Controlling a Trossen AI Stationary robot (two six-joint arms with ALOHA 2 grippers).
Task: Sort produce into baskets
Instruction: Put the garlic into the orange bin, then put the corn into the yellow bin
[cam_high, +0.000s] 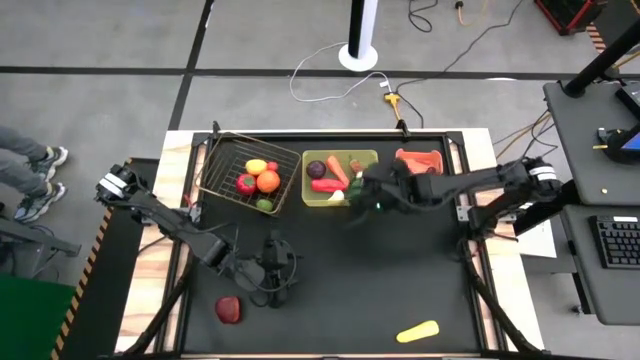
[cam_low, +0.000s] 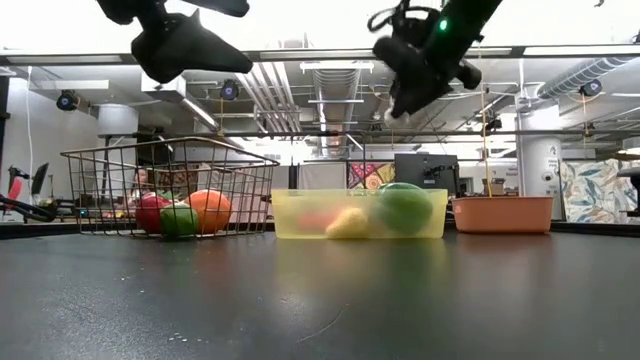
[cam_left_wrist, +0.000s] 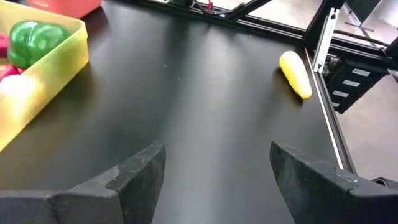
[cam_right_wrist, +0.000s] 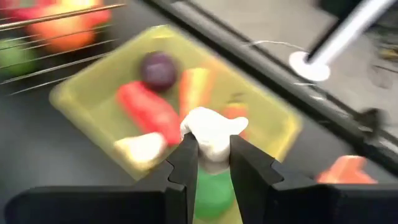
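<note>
The black table (cam_high: 330, 300) carried three containers along its far edge: a wire basket (cam_high: 214, 182) toward the left arm's side, a yellow-green tray (cam_high: 368, 157) in the middle, and a salmon-red bin (cam_high: 420, 160) toward the right arm's side. The right gripper (cam_right_wrist: 208, 163) hung above the tray, its fingers nearly closed on a small white piece, probably the garlic (cam_right_wrist: 211, 132). The tray lay directly beneath that load, so the coming release seemed to need little more than lowering and letting go. In the tray lay a purple beet (cam_right_wrist: 158, 70), a red chili (cam_right_wrist: 147, 106), a carrot (cam_right_wrist: 194, 87) and a green pepper (cam_left_wrist: 31, 41).

The left gripper (cam_left_wrist: 214, 177) hovered over the near middle of the table, fingers apart and empty. A yellow vegetable (cam_high: 418, 331) lay loose near the front edge, its long axis roughly along that edge; a red fruit (cam_high: 228, 309) lay closer, just on the left arm's side. The left arm was nearer to the red fruit.

No brand or readable writing showed.
</note>
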